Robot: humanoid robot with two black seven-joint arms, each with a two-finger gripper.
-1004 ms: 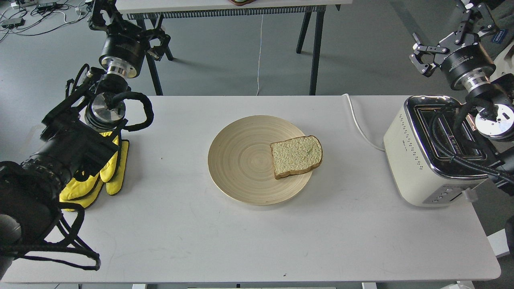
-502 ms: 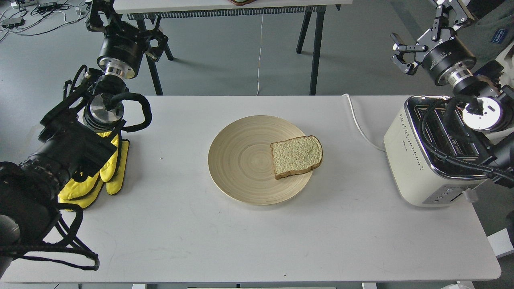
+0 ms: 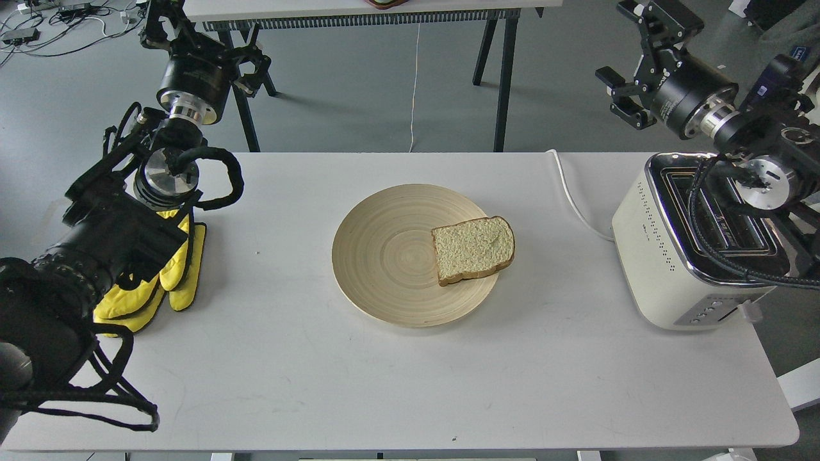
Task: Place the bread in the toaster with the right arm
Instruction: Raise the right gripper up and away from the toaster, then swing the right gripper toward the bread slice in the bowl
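Nearest the head, the white surface (image 3: 397,384) is bare along its front. At the left edge lie the yellow gloves (image 3: 168,272), half under the thick links of the left arm. Midway back sits the round wooden plate (image 3: 378,256), and the bread (image 3: 473,249) lies flat on its right side, the rounded crust reaching just past the rim toward the toaster (image 3: 672,256). The toaster stands at the right end of the surface with its slots facing up; black cables of the right arm drape across the chrome top.

Farther back, the right gripper (image 3: 624,77) hangs beyond the rear edge of the surface, well apart from the bread, its fingers spread wide and holding nothing. The left gripper (image 3: 192,45) is up at the far left; it is dark and cluttered there, so I cannot tell how its fingers stand.

The pickup is not yet begun. Risks, as I judge them: a flat slice offers little edge to pinch, so it may slide on the plate or tear, and the draped cables could snag the toaster or block a slot.
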